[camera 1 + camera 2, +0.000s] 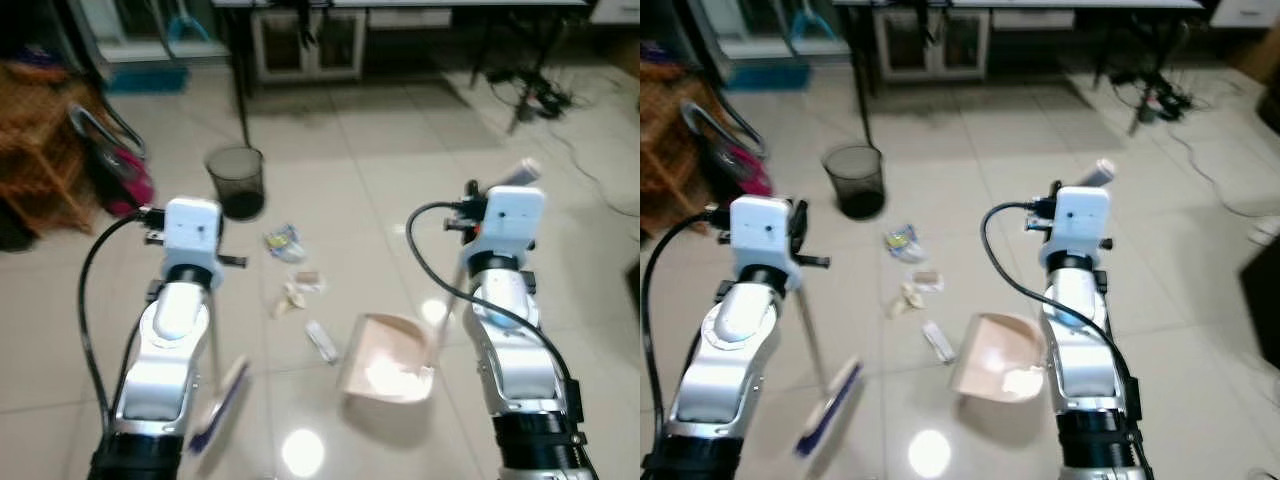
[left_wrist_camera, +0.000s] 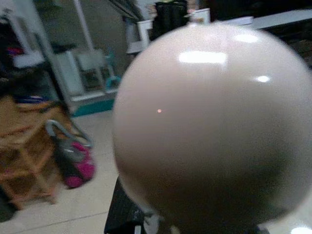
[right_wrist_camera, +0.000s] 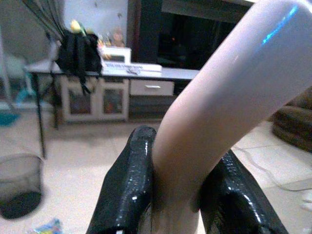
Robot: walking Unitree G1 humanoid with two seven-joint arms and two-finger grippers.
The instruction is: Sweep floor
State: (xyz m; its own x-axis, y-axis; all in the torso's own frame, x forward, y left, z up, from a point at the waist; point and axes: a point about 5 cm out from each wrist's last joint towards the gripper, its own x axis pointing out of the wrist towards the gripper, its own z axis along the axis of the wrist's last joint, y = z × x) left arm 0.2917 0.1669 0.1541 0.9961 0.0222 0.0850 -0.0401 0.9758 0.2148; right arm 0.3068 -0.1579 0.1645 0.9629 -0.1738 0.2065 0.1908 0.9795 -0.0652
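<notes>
Right wrist view: my right gripper (image 3: 173, 195) is clamping both black fingers (image 3: 129, 185) against the pale curved dustpan handle (image 3: 229, 92), which is running up between them. Head views: the pink dustpan (image 1: 385, 360) is hanging just above the tiled floor (image 1: 400, 180) just left of my right arm, mouth facing the litter. My left gripper (image 2: 195, 229) is holding the broom (image 1: 830, 405); its rounded handle end (image 2: 209, 131) is sitting right before the wrist camera, so whether those fingers are closed I cannot tell. The broom's blue-and-white head is hanging just above the tiles beside my left arm. Litter is lying between the arms: a crumpled wrapper (image 1: 283, 242), paper scraps (image 1: 298, 290), a small white piece (image 1: 322, 340) nearest the dustpan. A dark mesh waste bin (image 1: 236, 182) is standing beyond the litter, beside a table leg. A pink vacuum cleaner (image 1: 120, 165) is leaning by a wicker shelf (image 1: 35, 140) on the left.
</notes>
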